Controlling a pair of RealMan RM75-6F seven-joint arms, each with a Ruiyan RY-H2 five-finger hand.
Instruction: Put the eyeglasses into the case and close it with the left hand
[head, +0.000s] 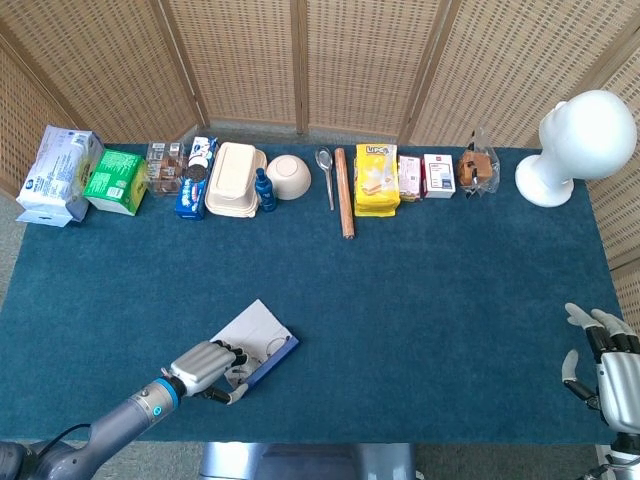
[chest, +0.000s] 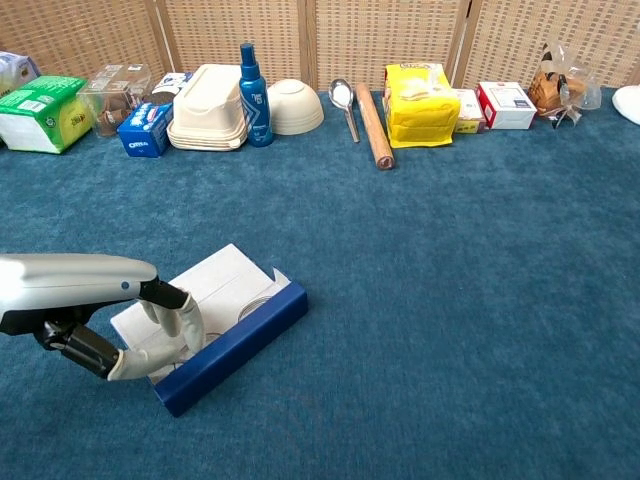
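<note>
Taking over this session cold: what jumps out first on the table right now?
The left hand lies over the open blue eyeglass case at the near left of the table, with the eyeglasses partly visible inside. A white mannequin head stands at the far right corner, and the right hand sits idle at the near right edge, fingers spread.

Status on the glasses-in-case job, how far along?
Done: the eyeglasses lie inside the open case. In hand: the left robot hand sits at the case's near-left end, fingers over the tray; whether it grips anything is unclear. Left: the case is not yet closed, its white lid lying flat. The right robot hand is idle.
</note>
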